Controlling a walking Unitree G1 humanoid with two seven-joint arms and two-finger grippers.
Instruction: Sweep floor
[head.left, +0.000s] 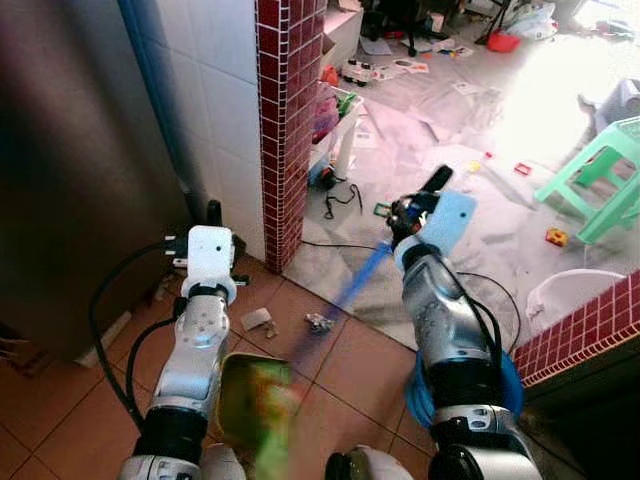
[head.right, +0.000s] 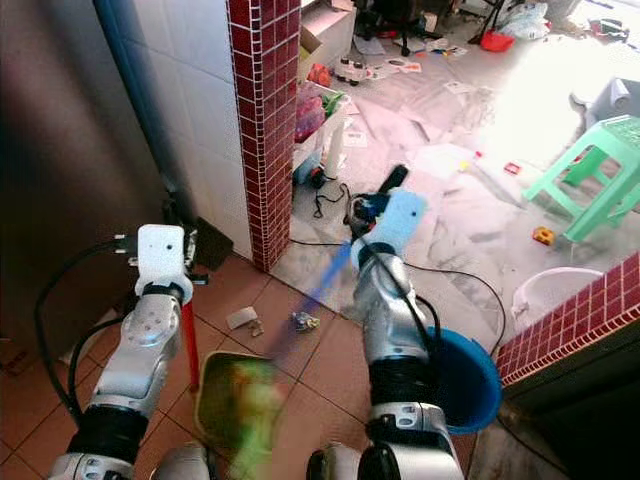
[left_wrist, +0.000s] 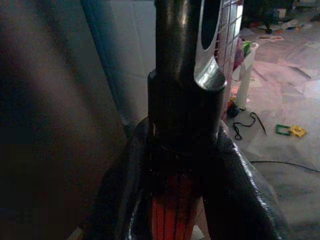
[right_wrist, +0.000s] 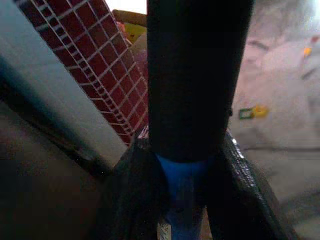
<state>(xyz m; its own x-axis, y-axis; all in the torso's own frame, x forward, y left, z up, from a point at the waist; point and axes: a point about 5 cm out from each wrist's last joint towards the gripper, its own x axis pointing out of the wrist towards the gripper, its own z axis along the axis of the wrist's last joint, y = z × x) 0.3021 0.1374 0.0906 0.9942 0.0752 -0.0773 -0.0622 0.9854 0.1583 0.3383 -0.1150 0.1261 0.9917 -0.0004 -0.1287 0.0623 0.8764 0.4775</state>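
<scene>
Closest to you, low between the two arms, sits one green dustpan (head.right: 235, 400), blurred, its red handle (head.right: 189, 345) running up into the left pincer (left_wrist: 176, 150), which is clenched around the black grip at the top. Your right pincer (right_wrist: 186, 150) is likewise clenched, on the black top of one broom (head.left: 345, 290) whose blue shaft slants down toward the dustpan; the shaft is smeared with motion, so I cannot tell exactly where its head meets the floor.

Judging by looks, both tools are light, stiff plastic: the long shaft will lever hard against a grip at its very end, and the smooth black handle may twist in the fingers, so hold firm and sweep in short strokes. The dustpan should slide easily on tile and wants pressing down so debris doesn't slip under its lip.

Just beyond, on the terracotta floor (head.left: 350, 365), lie two bits of litter: a pale scrap of paper (head.left: 257, 319) and a small crumpled wrapper (head.left: 319, 322), near each other. One blue bucket (head.right: 465, 380) stands beside your right arm. Farther off rise the red-tiled pillar (head.left: 290, 120), a black cable (head.left: 340, 200), and one green stool (head.left: 600, 175) amid many scattered toys.
</scene>
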